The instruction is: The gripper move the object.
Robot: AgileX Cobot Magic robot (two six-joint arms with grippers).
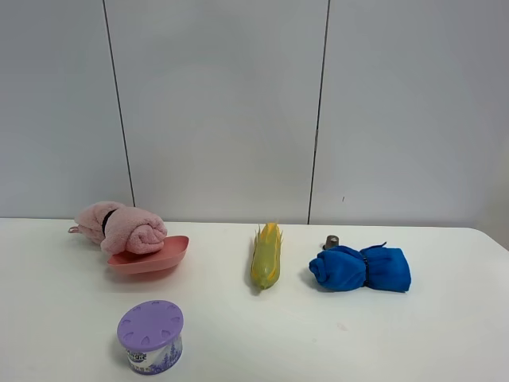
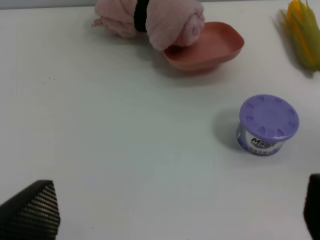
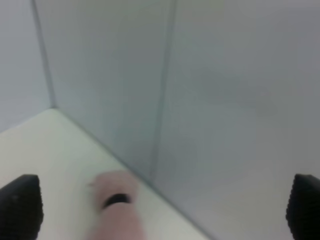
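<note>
The light-pink rolled towel (image 1: pixel 121 226) with a black band lies at the back left, one end resting on the rim of a pink plate (image 1: pixel 151 256). It also shows in the left wrist view (image 2: pixel 150 20) and, blurred, in the right wrist view (image 3: pixel 116 207). No gripper shows in the exterior high view. In the left wrist view the left gripper (image 2: pixel 180 212) is open and empty, its fingertips (image 2: pixel 32 212) wide apart, well short of the towel. In the right wrist view the right gripper (image 3: pixel 160 210) is open and empty, its fingertips (image 3: pixel 20 207) at the frame's corners.
A purple-lidded round can (image 1: pixel 150 336) stands at the front left. A yellow-green corn cob (image 1: pixel 266 255) lies mid-table. A blue rolled cloth (image 1: pixel 360 269) lies at the right with a small grey item (image 1: pixel 331 241) behind it. A grey panelled wall stands behind the white table (image 1: pixel 254 342).
</note>
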